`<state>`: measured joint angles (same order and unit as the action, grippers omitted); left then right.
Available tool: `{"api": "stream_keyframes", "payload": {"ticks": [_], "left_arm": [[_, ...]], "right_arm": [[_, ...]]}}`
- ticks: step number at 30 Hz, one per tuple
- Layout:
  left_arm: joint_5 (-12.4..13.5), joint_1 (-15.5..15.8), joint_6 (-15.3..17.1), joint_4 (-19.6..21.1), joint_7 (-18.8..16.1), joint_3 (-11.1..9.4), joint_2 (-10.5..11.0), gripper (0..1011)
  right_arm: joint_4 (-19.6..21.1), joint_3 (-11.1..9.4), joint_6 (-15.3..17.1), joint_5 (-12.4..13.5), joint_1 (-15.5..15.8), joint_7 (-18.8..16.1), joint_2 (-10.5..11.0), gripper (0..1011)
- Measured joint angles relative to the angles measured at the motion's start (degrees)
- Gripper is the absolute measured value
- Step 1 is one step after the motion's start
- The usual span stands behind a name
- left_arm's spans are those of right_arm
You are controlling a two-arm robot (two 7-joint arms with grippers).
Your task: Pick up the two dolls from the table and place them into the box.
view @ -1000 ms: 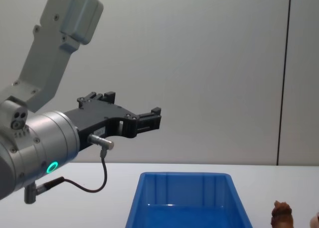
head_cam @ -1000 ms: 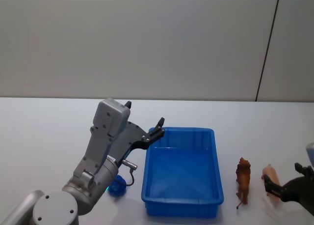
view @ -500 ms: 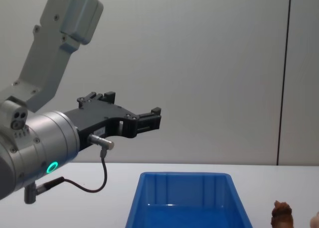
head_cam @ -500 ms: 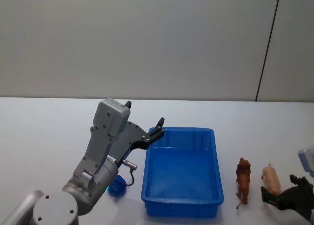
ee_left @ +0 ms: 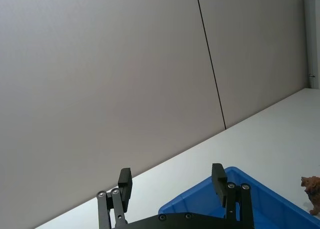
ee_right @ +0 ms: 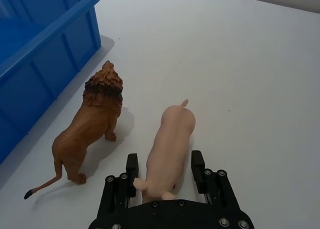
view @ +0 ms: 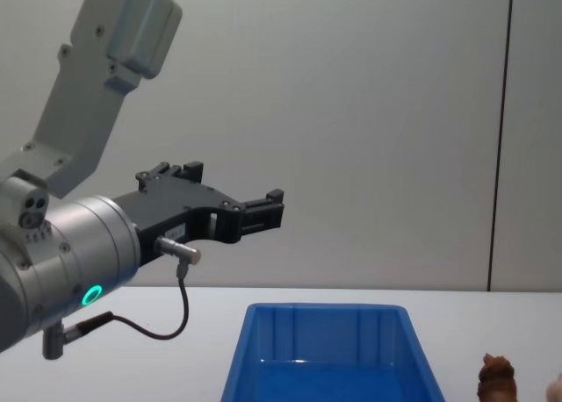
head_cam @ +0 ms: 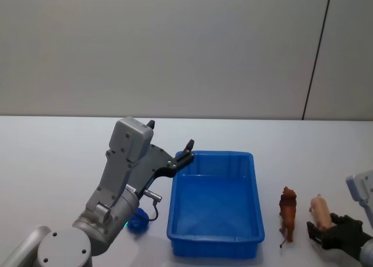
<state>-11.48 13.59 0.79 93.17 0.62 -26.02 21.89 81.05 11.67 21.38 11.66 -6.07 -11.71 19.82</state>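
Right fingers (ee_right: 197,161) spread astride pig (ee_right: 170,134), low at table (ee_right: 250,64) | left fingers (ee_left: 218,175) apart, raised

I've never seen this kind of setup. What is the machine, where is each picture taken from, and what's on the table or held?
This is a two-armed robot with a pincer-like gripper on each arm. One picture looks down from its head, one forward from its chest, one from each wrist. On the white tabletop stand a rectangular bright blue plastic bin and, to its right, a brown toy lion and a pale pink toy pig. The left gripper hangs open and empty above the bin's far left corner. The right gripper is low at the table, open, its fingers either side of the pig's near end. Nothing is lifted.
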Motion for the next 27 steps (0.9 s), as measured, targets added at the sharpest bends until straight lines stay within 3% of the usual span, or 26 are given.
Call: {"api": "stream_keyframes", "payload": {"ticks": [10,27], "left_arm": [[0.0,0.0,0.0,0.0,0.0,0.0,0.0,1003],[0.0,0.0,0.0,0.0,0.0,0.0,0.0,1004]], "right_arm": [[-1.5,0.0,-1.5,0.2,-1.1,-0.2,-0.6,374],[0.6,-0.2,-8.3,-1.3,-2.4,0.4,-0.9,369]]}}
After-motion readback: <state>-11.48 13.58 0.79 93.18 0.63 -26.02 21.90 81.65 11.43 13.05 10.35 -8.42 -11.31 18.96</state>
